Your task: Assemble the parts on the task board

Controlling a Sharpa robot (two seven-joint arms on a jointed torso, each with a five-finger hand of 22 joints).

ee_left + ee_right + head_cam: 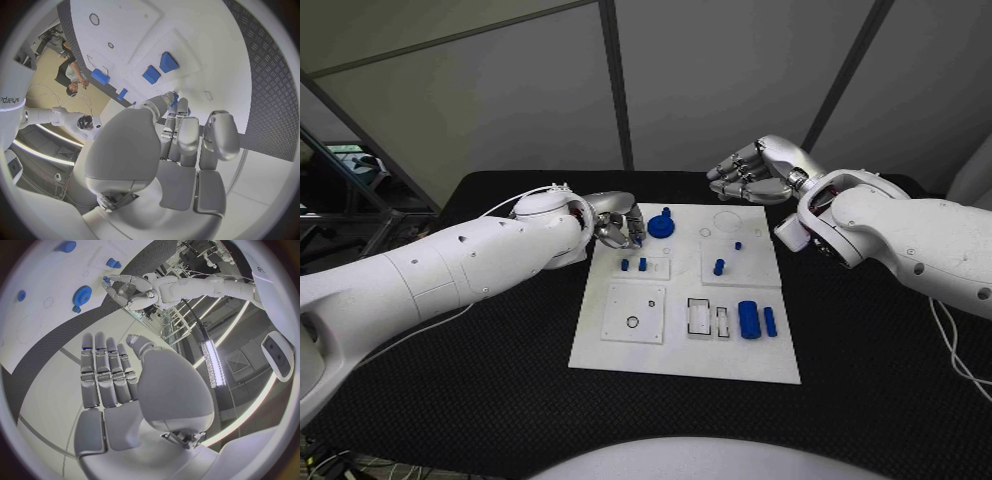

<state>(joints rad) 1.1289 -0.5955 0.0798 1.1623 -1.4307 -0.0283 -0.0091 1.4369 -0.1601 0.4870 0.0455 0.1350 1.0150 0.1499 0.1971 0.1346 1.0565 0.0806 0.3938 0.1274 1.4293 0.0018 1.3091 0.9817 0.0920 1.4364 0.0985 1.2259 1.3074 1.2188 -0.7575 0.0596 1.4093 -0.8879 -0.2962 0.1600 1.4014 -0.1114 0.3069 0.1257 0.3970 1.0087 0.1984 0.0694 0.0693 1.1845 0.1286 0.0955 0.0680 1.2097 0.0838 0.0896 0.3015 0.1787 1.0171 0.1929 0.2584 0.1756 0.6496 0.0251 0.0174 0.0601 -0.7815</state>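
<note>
Left hand [620, 228] sits at the task board's [625, 352] far-left corner, fingertips down just beside the blue gear [661, 225]. Looks like you're at the pick or seat step on that gear, or on a small part next to it. The left wrist view shows something blue at the fingertips, but I can't tell if it's pinched or just behind them, so call that grip unknown.

Right hand [759, 166] hangs off the board's far edge, above the table [473, 400], fingers held nearly straight, holding nothing; in the right wrist view they lie straight and together.

Board contents:
- two short pegs [633, 265] stand in the left-middle plate
- one peg [718, 267] stands in the right-middle plate, with a tiny blue piece [738, 244] near it
- a blue cylinder [749, 319] and a thinner bar [770, 321] lie near the right edge, beside two empty rectangular slots [700, 316]
- the near-left plate has an empty round hole [632, 322]

Next: confirm the left grip before lifting. Then take the cylinder and bar to the slots; they need aligning lengthwise with the openings.
</note>
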